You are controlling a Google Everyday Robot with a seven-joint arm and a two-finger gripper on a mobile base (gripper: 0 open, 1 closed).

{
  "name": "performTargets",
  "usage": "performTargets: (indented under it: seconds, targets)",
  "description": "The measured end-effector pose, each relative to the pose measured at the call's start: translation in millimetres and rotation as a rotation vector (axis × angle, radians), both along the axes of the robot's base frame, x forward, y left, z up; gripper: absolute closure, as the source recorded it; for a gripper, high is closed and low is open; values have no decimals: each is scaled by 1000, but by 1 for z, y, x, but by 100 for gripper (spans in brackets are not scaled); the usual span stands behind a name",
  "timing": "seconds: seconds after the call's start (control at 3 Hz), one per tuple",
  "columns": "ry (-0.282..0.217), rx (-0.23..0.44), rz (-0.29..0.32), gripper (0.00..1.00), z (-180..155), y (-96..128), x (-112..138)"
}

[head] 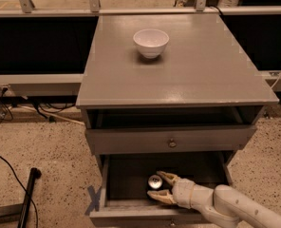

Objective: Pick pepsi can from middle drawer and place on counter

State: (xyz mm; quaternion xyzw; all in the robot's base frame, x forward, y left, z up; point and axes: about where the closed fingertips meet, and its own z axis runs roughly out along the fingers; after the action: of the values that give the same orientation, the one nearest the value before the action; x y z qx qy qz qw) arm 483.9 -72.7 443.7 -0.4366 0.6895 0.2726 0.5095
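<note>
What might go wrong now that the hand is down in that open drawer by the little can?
The gripper has its open fingers straddling the pepsi can in the middle drawer; if one touches first, the can may tip or slide away. Lifting it out, the arm might bump the closed drawer front just above. On the counter, the white bowl should be avoided.

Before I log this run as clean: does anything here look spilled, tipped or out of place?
Nothing stands out. The small dark blue pepsi can stands upright in the open grey middle drawer, the tan two-finger gripper open around it. The white bowl sits upright on the flat grey counter.
</note>
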Motion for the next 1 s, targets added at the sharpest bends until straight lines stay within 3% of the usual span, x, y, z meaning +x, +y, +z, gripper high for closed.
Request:
performTargets:
  seconds: [0.33, 0.67, 1.0]
  targets:
    - [9, -4, 2, 44, -3, 1, -3]
    - [26, 48, -8, 62, 2, 3, -6]
    - [12, 130, -19, 86, 57, 1, -2]
